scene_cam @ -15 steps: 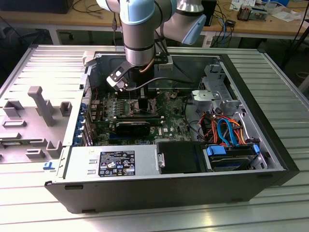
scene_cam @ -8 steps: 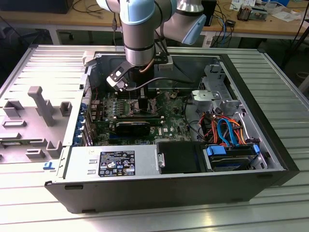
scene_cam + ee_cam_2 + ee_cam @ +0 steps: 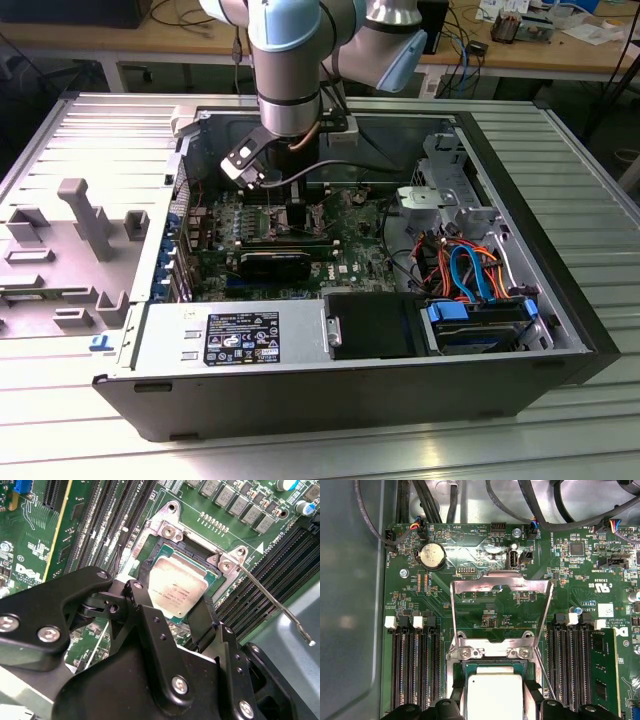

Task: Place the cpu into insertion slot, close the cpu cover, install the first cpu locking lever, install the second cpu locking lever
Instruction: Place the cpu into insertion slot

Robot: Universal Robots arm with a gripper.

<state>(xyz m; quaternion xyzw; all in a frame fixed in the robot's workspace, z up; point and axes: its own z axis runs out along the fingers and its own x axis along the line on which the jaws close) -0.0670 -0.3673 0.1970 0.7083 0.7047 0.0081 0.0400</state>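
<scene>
The claw (image 3: 174, 594) is part open around the cpu (image 3: 172, 582) at the insertion slot (image 3: 197, 556), with the cpu cover (image 3: 502, 587) standing open.

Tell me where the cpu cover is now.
In the first wrist view the cpu cover stands open, hinged beside the cpu, between the memory slot banks.

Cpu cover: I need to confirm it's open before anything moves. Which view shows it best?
First wrist view: the cover stands raised on its hinge, whole frame and window in sight, the cpu uncovered. The second wrist view catches its hinge end; the exterior view leaves it hard to make out under the arm.
</scene>
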